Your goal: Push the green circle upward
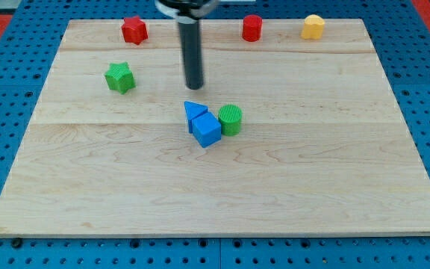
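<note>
Near the board's (334,187) centre the green circle (231,119) touches the blue cube (207,129), while my tip (193,87), which has no jaws, stands just behind the blue triangle (194,110).

Pale wooden board (334,187). Top edge: red star block (134,29), red cylinder block (252,28), yellow block (313,26). Left: green star block (119,77). Centre: blue triangle block (193,112) touching blue cube block (207,130).

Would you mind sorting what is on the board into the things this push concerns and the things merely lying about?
Belongs to the job:
green circle
my tip, behind and to the view's left of the circle, apart from it

Just lying about:
blue cube, touching the circle
blue triangle
green star
red star
red cylinder
yellow block
</note>
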You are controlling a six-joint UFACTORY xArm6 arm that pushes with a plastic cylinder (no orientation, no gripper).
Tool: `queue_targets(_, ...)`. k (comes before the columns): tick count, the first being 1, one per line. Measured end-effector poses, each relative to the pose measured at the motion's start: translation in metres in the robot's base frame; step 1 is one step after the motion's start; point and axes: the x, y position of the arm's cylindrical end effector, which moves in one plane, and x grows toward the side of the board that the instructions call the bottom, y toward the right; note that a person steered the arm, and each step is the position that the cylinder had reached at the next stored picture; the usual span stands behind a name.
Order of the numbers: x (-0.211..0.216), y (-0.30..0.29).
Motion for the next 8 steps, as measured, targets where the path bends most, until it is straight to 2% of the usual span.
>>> queue_targets(1, 0.054, 0.059)
queue_targets(3, 0.131, 0.088)
queue_targets(4, 0.138, 0.056)
queue_targets(8, 0.058, 0.055)
